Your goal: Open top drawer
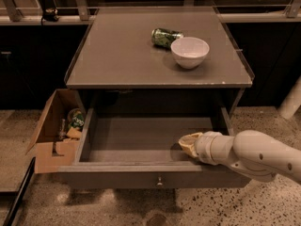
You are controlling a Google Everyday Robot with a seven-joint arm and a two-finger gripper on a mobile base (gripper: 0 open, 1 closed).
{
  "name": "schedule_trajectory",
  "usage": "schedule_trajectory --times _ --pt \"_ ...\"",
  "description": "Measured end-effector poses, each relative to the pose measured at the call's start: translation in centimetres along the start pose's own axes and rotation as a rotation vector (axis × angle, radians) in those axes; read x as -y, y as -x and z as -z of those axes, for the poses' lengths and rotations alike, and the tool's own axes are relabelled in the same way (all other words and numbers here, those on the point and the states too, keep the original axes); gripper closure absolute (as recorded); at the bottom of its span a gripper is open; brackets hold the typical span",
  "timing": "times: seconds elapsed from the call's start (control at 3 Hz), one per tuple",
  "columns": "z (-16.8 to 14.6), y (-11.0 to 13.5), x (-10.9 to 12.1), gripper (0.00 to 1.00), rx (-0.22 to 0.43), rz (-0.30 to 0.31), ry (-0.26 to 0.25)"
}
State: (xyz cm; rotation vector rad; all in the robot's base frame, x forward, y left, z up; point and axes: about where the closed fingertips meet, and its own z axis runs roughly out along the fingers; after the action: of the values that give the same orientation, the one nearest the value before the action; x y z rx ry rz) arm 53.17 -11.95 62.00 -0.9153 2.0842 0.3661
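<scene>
The top drawer [141, 138] stands pulled far out from under the grey cabinet top [127, 55]. Its shallow grey inside is bare. Its flat grey front [117, 179] faces me with one small round metal knob [160, 181] at the middle. My gripper [187, 144] comes in from the right on a white arm [254, 154]. It sits inside the drawer at the front right corner, just behind the front panel.
A white bowl [190, 52] and a green can [165, 37] lying on its side rest on the cabinet top. An open cardboard box [54, 131] with small items stands on the floor left of the drawer. The floor [225, 206] is speckled stone.
</scene>
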Motion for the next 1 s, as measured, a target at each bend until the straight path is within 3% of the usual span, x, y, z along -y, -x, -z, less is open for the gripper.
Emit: schedule_trajectory --times 0.33,0.67,1.0 --pt "-0.02 0.02 -0.05 0.25 0.001 0.001 0.003" --pt "-0.04 0.04 -0.1 0.02 0.003 0.002 0.006" --pt "0.13 -0.26 -0.41 0.0 0.001 -0.003 0.025"
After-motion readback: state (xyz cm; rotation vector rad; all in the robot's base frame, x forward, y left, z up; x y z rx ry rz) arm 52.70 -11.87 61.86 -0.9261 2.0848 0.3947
